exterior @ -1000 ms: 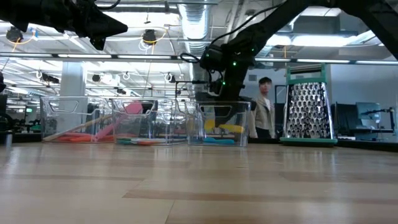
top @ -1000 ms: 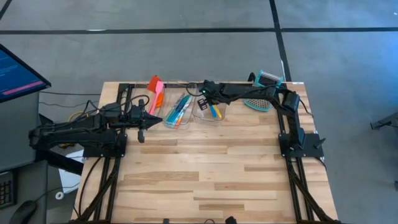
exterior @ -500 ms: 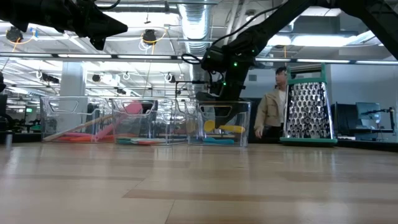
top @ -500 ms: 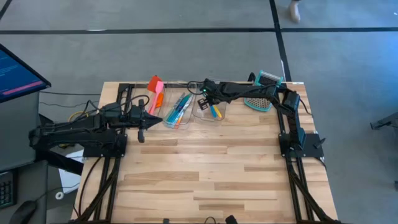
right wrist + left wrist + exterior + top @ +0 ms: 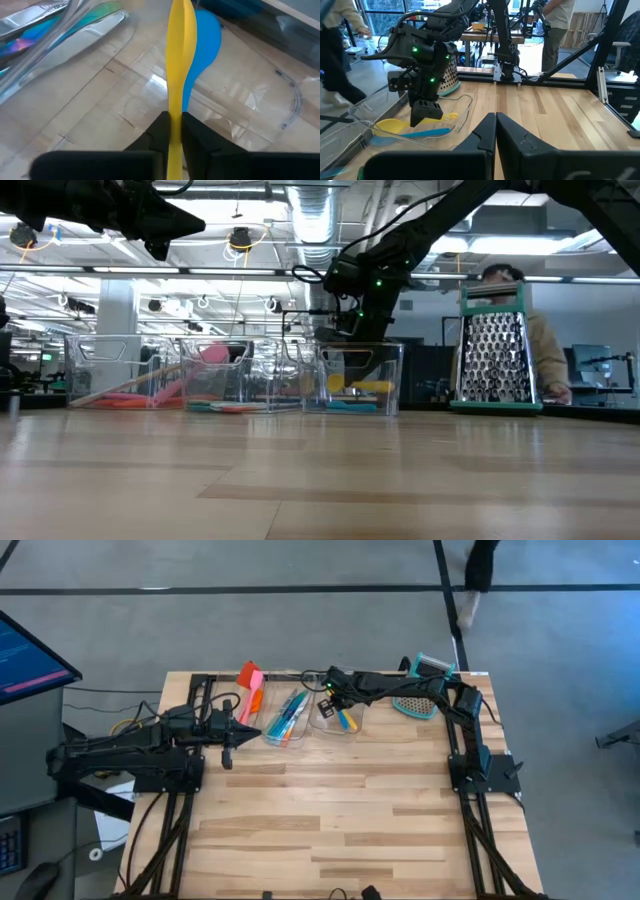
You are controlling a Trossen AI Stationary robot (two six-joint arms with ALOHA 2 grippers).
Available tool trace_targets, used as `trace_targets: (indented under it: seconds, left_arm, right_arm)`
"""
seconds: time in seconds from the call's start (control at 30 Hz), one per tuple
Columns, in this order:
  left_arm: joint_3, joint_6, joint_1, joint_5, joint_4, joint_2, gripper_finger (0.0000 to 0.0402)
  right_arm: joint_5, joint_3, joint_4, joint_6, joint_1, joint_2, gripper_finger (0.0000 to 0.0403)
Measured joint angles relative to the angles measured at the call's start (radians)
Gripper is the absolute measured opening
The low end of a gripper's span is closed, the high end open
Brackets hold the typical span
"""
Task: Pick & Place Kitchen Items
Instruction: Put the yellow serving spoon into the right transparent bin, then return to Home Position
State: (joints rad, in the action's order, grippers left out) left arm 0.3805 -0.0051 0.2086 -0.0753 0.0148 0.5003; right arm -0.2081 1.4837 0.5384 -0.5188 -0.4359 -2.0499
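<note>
Releasing: right tool [image 5: 171,131] pinches yellow spoon [image 5: 179,60] over bin [image 5: 337,720]; spread fingers, lift straight.
Below: blue spoon [image 5: 204,35].
Left tool [image 5: 495,131]: closed, empty.

Three clear bins [image 5: 230,375], one box grater [image 5: 489,350].

A butcher-block wooden counter [image 5: 330,820] stands on a grey floor [image 5: 300,630] crossed by dark seam lines. A monitor [image 5: 25,655] with a blue screen sits off the counter's left edge, above a keyboard [image 5: 8,845] at the picture's corner. A person [image 5: 478,570] walks past on the floor beyond the far side. Seen from counter height, the room has an open ceiling with silver ducts [image 5: 315,210], pipes and strip lights [image 5: 560,245], and other workstations farther back.
</note>
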Motion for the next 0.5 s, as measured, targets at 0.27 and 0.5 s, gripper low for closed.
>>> trace_targets:
  seconds: [0.27, 0.5]
  left_arm:
    - [0.000, -0.002, 0.000, 0.000, 0.000, 0.000, 0.0002]
    - [0.000, -0.002, 0.000, 0.000, 0.000, 0.000, 0.0002]
  right_arm:
    - [-0.005, 0.000, -0.013, 0.027, -0.001, 0.000, 0.0116]
    - [0.005, 0.064, 0.067, 0.086, -0.001, 0.018, 0.0164]
